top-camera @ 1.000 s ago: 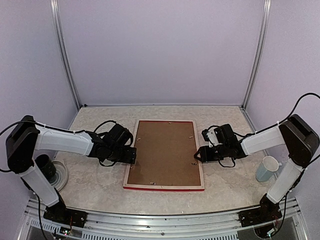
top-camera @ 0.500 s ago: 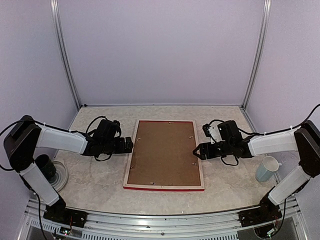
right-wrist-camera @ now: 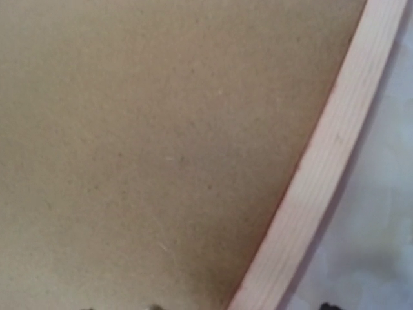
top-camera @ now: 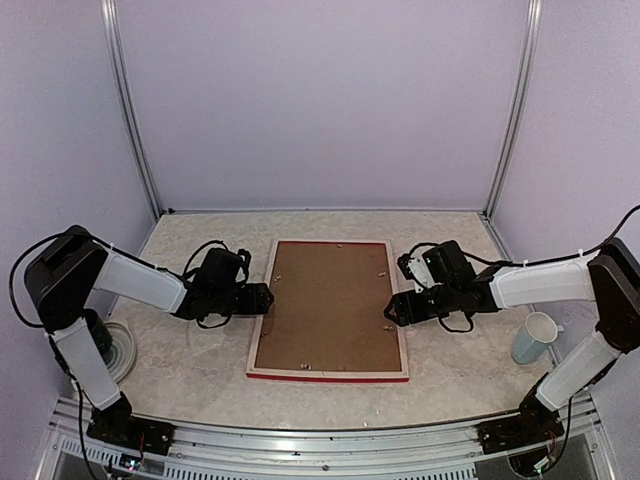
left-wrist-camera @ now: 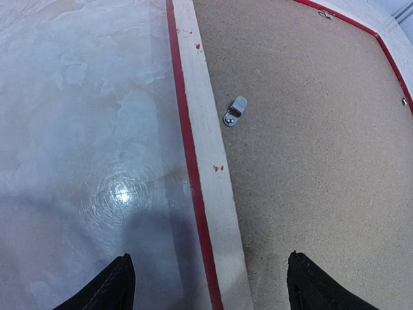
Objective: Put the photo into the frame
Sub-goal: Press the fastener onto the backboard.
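Note:
The frame (top-camera: 328, 374) lies face down in the middle of the table, with a brown backing board (top-camera: 328, 305) filling its back. The photo is hidden. My left gripper (top-camera: 262, 298) is open at the frame's left side. In the left wrist view its tips (left-wrist-camera: 213, 284) straddle the pale wood rail (left-wrist-camera: 203, 142), one fingertip (left-wrist-camera: 119, 287) over the table, the other over the board (left-wrist-camera: 310, 129). A small metal turn clip (left-wrist-camera: 235, 111) sits on the board ahead. My right gripper (top-camera: 392, 312) is low over the right rail (right-wrist-camera: 322, 174), open, holding nothing.
A pale blue mug (top-camera: 534, 337) stands near the right arm. A dark cup (top-camera: 92, 335) sits on a white plate (top-camera: 120, 352) at the left. Metal posts and lilac walls close in the back and sides.
My left gripper drew back from the frame's left edge, then came in to it again. My right gripper opened wider and stayed at the right edge. The frame has not moved.

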You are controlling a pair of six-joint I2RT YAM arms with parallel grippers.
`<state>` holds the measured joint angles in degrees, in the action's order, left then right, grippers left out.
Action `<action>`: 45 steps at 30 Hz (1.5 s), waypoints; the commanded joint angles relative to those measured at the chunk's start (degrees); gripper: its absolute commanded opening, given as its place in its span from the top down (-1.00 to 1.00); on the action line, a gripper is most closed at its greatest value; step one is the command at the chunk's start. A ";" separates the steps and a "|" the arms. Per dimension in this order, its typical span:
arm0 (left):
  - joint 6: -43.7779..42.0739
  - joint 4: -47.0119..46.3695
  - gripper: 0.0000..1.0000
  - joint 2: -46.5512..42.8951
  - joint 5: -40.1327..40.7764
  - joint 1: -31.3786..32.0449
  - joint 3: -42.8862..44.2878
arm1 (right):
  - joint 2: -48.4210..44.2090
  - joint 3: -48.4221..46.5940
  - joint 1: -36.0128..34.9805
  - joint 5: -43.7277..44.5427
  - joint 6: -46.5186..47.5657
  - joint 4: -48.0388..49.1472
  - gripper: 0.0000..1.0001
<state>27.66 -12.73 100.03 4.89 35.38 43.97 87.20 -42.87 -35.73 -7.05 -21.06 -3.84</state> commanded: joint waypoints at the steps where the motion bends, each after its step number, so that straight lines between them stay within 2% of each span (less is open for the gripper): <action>1: -0.69 -1.68 -0.51 0.49 -0.98 -0.37 -0.64 | 1.45 -1.42 -1.05 2.39 -0.36 -2.67 -0.47; 6: -0.37 -1.06 -0.32 2.01 -2.00 -0.39 -0.15 | 1.75 -1.41 -1.27 3.13 0.27 -4.25 -0.42; 11: -0.15 -0.63 -0.24 3.04 -2.63 -0.57 0.40 | 2.25 -1.72 -1.49 2.49 1.11 -4.95 -0.35; 20: 0.11 -0.77 -0.22 4.11 -4.24 -0.57 0.66 | 6.39 -5.03 -3.00 5.81 1.55 -7.95 -0.33; 29: -0.06 -0.80 -0.22 4.39 -4.53 -0.74 0.86 | 8.49 -7.00 -3.28 5.82 1.56 -8.73 -0.17; 45: -0.02 -0.61 -0.22 4.77 -4.53 -0.83 1.12 | 9.31 -7.55 -4.61 5.91 2.93 -10.12 -0.18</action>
<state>27.57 -15.49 102.74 1.69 34.83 44.53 96.07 -49.84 -39.27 -1.89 -18.87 -12.62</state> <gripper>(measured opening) 0.613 0.595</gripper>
